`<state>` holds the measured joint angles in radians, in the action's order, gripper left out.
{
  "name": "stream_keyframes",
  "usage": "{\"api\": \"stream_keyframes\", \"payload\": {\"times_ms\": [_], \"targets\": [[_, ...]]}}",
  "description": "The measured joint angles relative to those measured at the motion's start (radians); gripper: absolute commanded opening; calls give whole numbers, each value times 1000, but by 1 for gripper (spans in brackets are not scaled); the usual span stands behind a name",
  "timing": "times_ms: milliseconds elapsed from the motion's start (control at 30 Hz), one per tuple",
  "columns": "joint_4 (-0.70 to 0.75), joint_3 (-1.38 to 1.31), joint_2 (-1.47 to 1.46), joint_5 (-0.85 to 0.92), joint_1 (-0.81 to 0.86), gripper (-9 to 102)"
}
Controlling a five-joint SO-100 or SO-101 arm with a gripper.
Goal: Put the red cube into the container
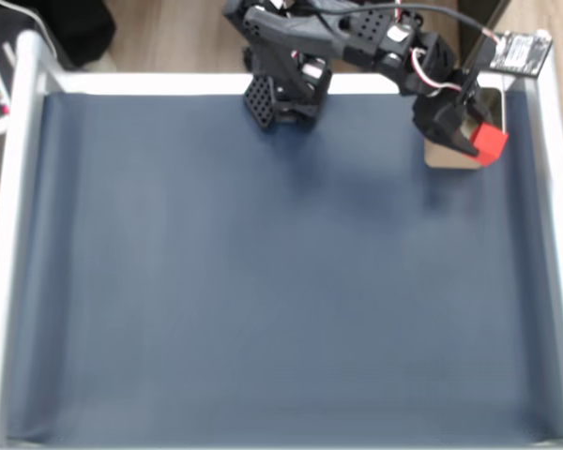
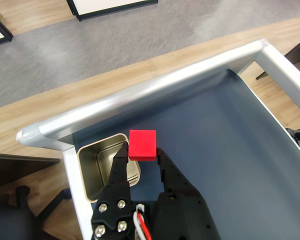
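Note:
The red cube (image 2: 142, 145) is held between the black fingers of my gripper (image 2: 142, 152), which is shut on it. In the fixed view the red cube (image 1: 489, 142) hangs at the far right of the mat with the gripper (image 1: 479, 139) around it, over the near edge of the container (image 1: 450, 157). The wrist view shows the container (image 2: 92, 167) as a square silver tin with a pale shiny inside, sitting in the tray's corner just left of the cube; part of it is hidden behind the left finger (image 2: 119, 167).
A dark blue mat (image 1: 263, 281) covers the tray floor, framed by a silver rail (image 2: 155, 85). The arm's base (image 1: 286, 94) stands at the back centre. Wooden floor lies beyond the rail.

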<state>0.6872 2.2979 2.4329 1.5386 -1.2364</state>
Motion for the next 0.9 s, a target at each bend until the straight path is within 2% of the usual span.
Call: {"api": "stream_keyframes", "payload": {"times_ms": [600, 900], "targets": [[104, 49, 63, -37, -199, 0], [57, 115, 71, -34, -215, 0]]}}
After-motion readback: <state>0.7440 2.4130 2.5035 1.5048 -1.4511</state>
